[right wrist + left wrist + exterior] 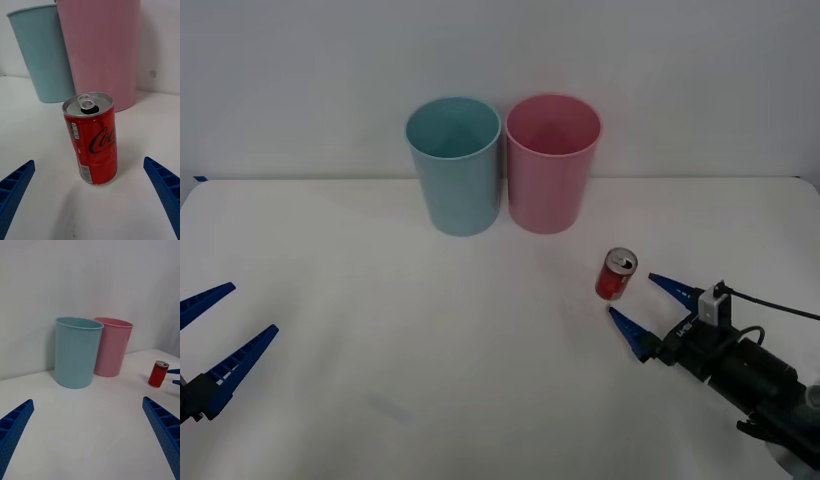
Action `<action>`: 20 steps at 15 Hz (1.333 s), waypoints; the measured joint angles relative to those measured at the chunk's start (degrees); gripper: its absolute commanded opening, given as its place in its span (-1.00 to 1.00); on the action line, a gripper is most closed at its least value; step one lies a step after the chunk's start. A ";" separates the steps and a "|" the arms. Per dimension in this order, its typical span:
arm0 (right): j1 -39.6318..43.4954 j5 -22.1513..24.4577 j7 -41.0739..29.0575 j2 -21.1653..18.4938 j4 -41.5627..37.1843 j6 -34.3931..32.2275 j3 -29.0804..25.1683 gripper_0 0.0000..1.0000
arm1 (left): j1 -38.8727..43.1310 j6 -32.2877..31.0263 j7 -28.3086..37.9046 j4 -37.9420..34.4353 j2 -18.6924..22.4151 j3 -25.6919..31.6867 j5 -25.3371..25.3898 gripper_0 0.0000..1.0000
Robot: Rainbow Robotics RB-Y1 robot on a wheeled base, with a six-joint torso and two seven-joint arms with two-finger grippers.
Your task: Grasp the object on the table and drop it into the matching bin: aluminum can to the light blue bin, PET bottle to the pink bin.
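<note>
1. While the red Coca-Cola can (616, 275) stands upright on the white bench (430, 380), in front of the pink bin (552, 162) and a little to its right, the right gripper (637, 310) sits low just in front of it with its jaws spread wide and nothing in them.
2. From the right wrist view the can (92, 138) is nearly centred between the 2 blue fingers (15, 185), though it sits well ahead of the tips, so the jaws are not yet around it.
3. The step in hand, as I read it, is the approach: slide straight forward, low and level, until the can's body lies between the pads, and close only then.
4. Grip at mid-height on the red wall, not up at the silver rim; a narrow can like this could tip if 1 finger arrives first, so keep it centred.
5. The pink bin is near, behind the can, so a long push would risk shoving the can against it.
6. Once held, the can belongs in the light blue bin (454, 165), which stands touching or almost touching the pink bin's left side; lift clear of both rims before crossing.
7. The left gripper (213, 335) waits at the bench's near left edge, jaws wide and empty.
</note>
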 measured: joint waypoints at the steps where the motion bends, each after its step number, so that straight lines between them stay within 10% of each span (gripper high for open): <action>1: -1.03 0.20 0.33 0.39 0.92 0.44 0.12 1.00 | 0.00 0.00 0.00 0.00 0.00 0.00 0.00 1.00; 13: -9.56 0.12 4.61 2.59 9.63 7.44 1.85 1.00 | 0.00 0.00 0.00 0.00 0.00 0.00 0.00 1.00; 15: -9.56 -0.02 4.79 2.59 9.63 7.51 1.87 -0.87 | 0.00 0.00 0.00 0.00 0.00 0.00 0.00 1.00; 20: -9.56 -1.00 5.34 2.59 9.63 7.53 2.02 -1.00 | 0.00 0.00 0.00 0.00 0.00 0.00 0.00 1.00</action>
